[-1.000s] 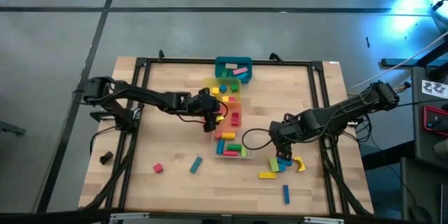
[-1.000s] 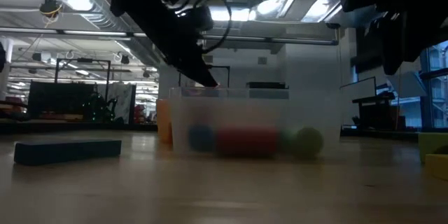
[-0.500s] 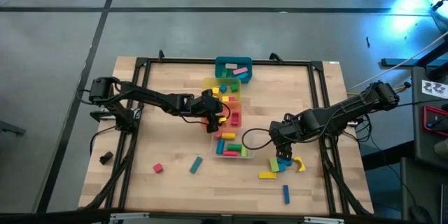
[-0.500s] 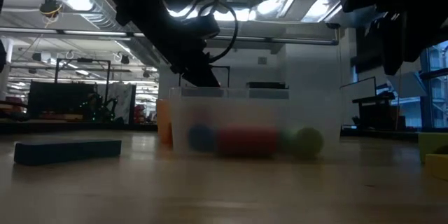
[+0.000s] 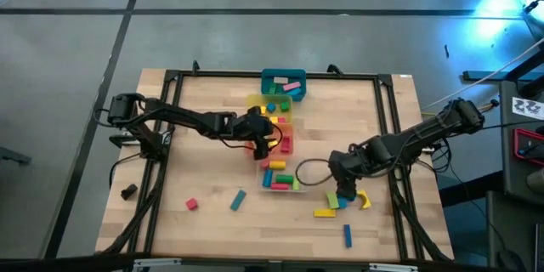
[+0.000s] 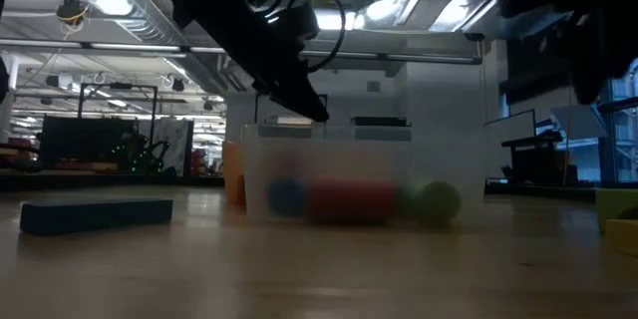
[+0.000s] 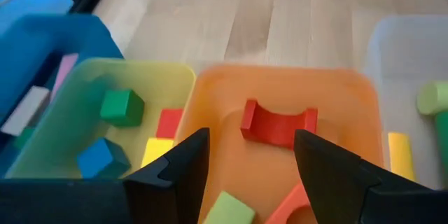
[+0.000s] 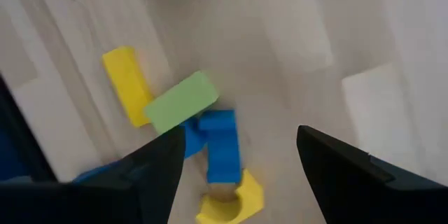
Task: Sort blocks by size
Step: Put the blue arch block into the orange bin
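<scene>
**Blocks on a wooden table in a large hall**

The table [image 5: 212, 106] has a light wooden top with a dark metal frame around its edge, and it stands on a grey floor [image 5: 255, 17] with dark lines. The low view shows a big hall behind it, with ceiling lamps, pipes and dark machines. No brand, label or readable writing shows.

Four bins stand in a row at the middle: a teal bin [image 5: 283, 76], a yellow bin [image 5: 255, 102], an orange bin [image 5: 287, 132] and a clear bin [image 5: 299, 189]. Blocks of many colours lie inside them. A red arch block [image 7: 278, 124] lies in the orange bin.

The left gripper [image 7: 250, 161] hangs above the orange bin with its jaws apart and nothing between them. The right gripper [image 8: 238, 155] is also wide open and empty, above a small heap of blocks [image 5: 344, 201] on the table beside the clear bin. A red cube [image 5: 192, 204], a teal bar [image 5: 238, 200] and a blue bar [image 5: 347, 235] lie alone near the front edge.
</scene>
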Controlling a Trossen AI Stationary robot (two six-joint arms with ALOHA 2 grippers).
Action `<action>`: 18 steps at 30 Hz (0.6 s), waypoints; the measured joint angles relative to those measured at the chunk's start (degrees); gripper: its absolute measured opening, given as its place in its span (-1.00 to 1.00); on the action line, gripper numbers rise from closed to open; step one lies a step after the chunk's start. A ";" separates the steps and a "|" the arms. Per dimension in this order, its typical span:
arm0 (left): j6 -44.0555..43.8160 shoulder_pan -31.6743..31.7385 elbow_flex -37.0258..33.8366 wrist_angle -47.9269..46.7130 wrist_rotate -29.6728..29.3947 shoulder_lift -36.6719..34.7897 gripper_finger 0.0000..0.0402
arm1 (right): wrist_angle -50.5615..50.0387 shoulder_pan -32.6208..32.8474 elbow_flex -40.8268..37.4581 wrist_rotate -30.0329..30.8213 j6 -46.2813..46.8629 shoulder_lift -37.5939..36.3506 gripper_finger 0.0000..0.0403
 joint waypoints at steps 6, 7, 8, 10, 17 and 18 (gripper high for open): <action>2.61 0.00 1.47 0.02 0.00 -0.07 -0.03 | -0.01 7.98 0.00 2.33 6.09 0.00 0.37; 2.64 0.00 1.49 0.04 0.00 -0.07 -0.03 | 0.00 9.36 0.00 3.70 6.72 0.00 0.37; 2.64 0.00 1.49 -0.03 0.01 -0.07 -0.03 | -0.02 10.81 0.00 5.26 7.57 0.00 0.37; 2.57 0.00 1.49 -0.04 0.01 -0.07 -0.03 | 0.36 13.40 -0.22 8.24 8.17 0.00 0.37; 2.31 -0.09 1.49 -0.15 0.00 -0.07 -0.03 | 4.85 19.31 -6.08 11.00 14.14 0.04 0.37; 2.24 -0.09 1.49 -0.15 0.00 -0.07 -0.03 | 5.24 19.69 -7.00 11.00 15.70 0.04 0.37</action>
